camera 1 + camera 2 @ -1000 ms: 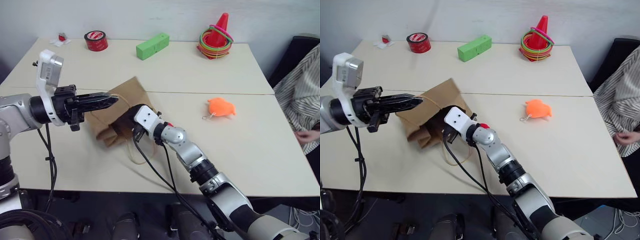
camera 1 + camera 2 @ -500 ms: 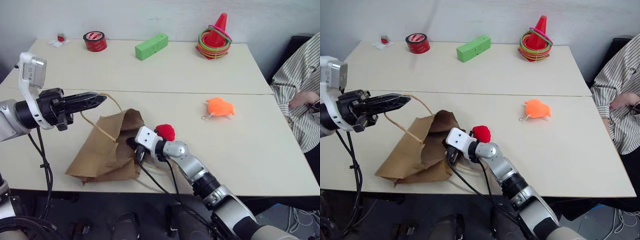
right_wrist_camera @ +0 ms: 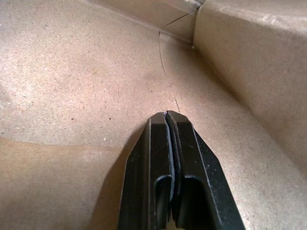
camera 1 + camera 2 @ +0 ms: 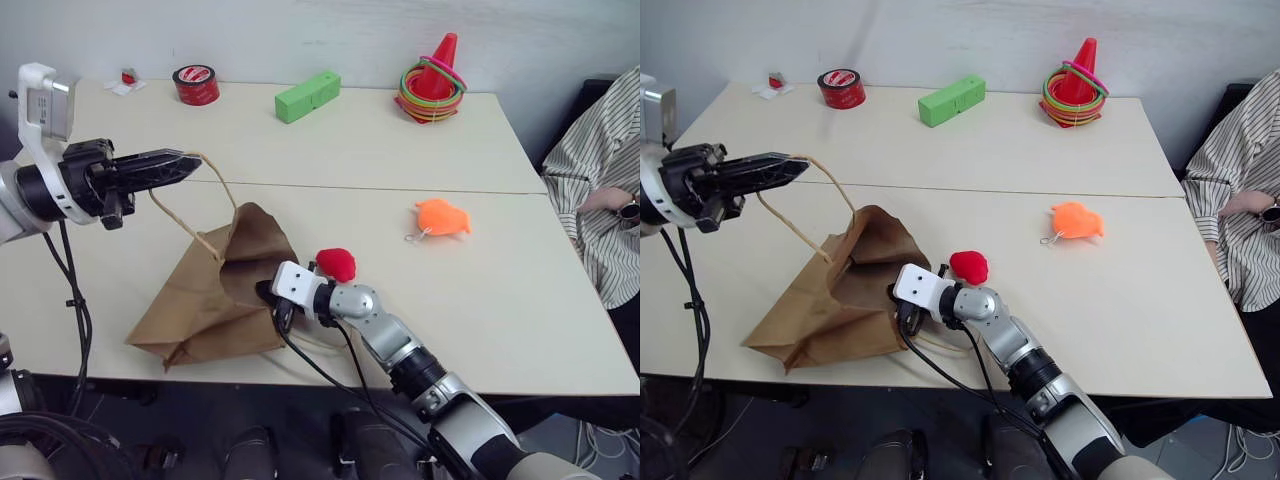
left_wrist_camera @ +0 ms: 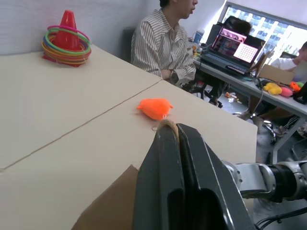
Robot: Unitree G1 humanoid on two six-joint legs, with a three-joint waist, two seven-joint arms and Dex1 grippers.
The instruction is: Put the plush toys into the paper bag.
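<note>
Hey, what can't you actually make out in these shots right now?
- Right claw: head views, its tip is hidden inside the paper bag.
- Bag's far interior: hidden by its own wall.
- Small item beside the tape roll: too small to identify.
- Person: cut off by the edge.

Two plush toys [image 4: 336, 264] [image 4: 443, 215], one paper bag [image 4: 215, 300], one cone [image 4: 445, 50].

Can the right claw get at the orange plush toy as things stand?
Probably not yet: the right claw is shut inside the paper bag. The orange plush toy lies in the open across the table, beyond the red plush toy.
</note>
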